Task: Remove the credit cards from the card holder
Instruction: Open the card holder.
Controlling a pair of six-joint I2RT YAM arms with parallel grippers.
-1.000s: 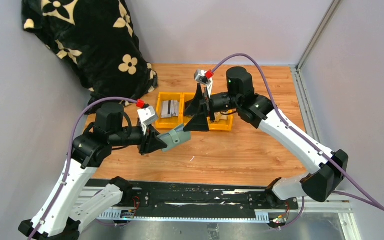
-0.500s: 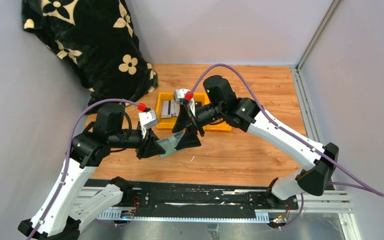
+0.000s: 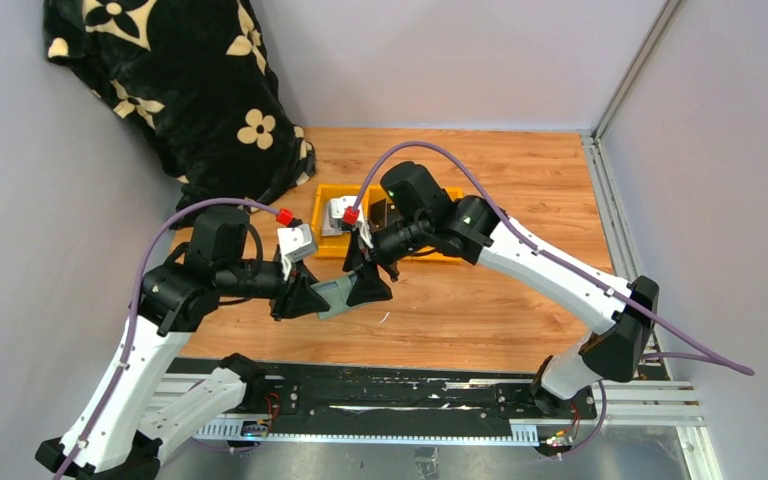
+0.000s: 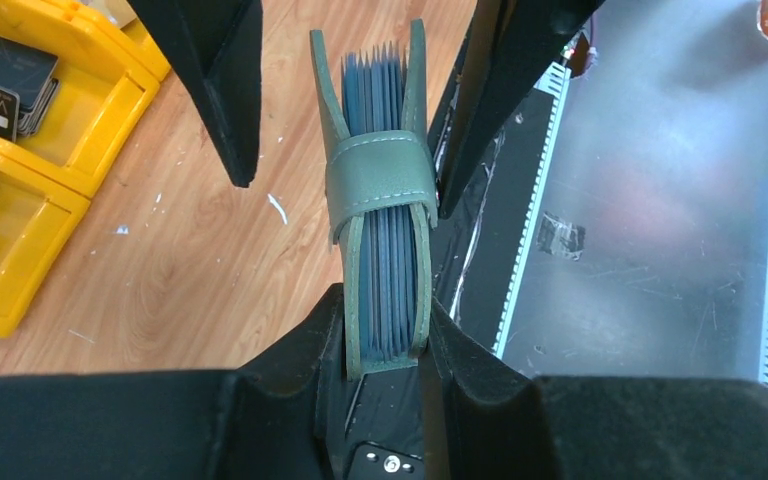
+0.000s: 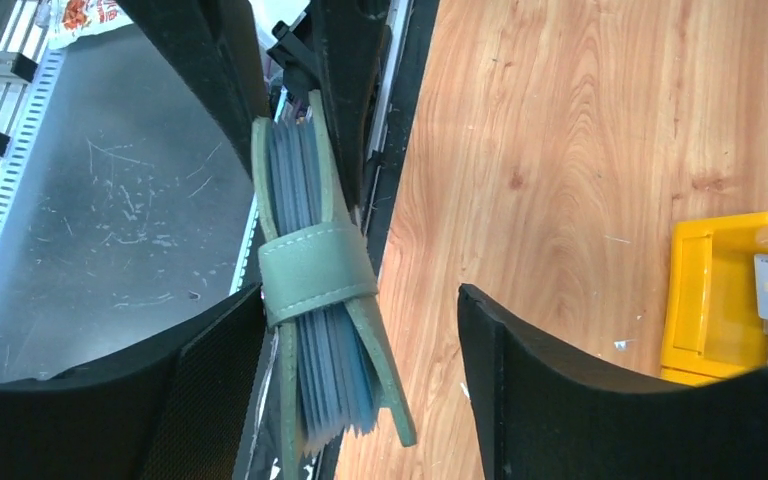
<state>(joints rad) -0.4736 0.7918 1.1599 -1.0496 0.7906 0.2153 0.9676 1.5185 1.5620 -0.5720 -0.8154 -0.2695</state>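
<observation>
The grey-green card holder (image 3: pixel 337 294) hangs above the table, strap tab (image 4: pixel 378 180) wrapped round it. My left gripper (image 3: pixel 310 298) is shut on its spine end (image 4: pixel 385 330). Edges of several blue-grey credit cards (image 4: pixel 374 90) show between the covers. My right gripper (image 3: pixel 366 285) stands open astride the free end of the card holder (image 5: pixel 312 268). Its left pad (image 5: pixel 210 380) lies close against one cover, and its right pad (image 5: pixel 520 380) stands well apart. The cards (image 5: pixel 335 385) fan out slightly there.
Yellow bins (image 3: pixel 438 252) sit behind the grippers, with loose cards (image 3: pixel 338 215) in the left compartment. A black floral cloth (image 3: pixel 180 80) is heaped at the back left. The table's near edge and metal rail (image 3: pixel 390 385) lie just below the card holder.
My right arm has swung left and nearer, from over the yellow bins to around the card holder's free end, with its jaws a little narrower. The left gripper has kept its hold in place.
</observation>
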